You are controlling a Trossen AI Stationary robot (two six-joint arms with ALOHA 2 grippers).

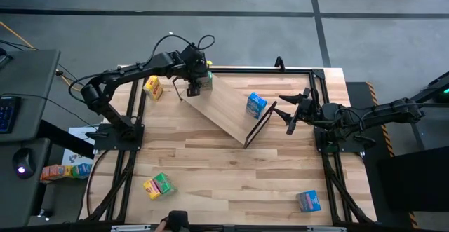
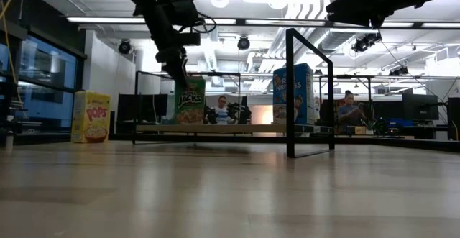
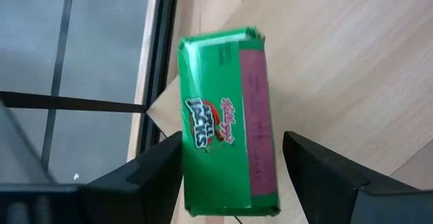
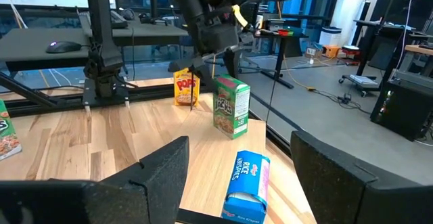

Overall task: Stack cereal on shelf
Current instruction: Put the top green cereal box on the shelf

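I count six cereal boxes. Two green: the first green box (image 1: 200,83) far on the one shelf (image 1: 224,109), the second green box (image 1: 163,183) near left. Two yellow: the first yellow box (image 1: 153,87) far left, the second yellow box (image 1: 150,188) near left. Two blue: the first blue box (image 1: 256,105) on the shelf, the second blue box (image 1: 309,201) near right.

The shelf (image 1: 221,106) is pale wood with black wire legs, carrying a green box (image 3: 226,122) with a red side panel and a blue box (image 1: 256,105) with white lettering, while a yellow box (image 1: 153,87) stands on the light striped-plank table (image 1: 231,176).
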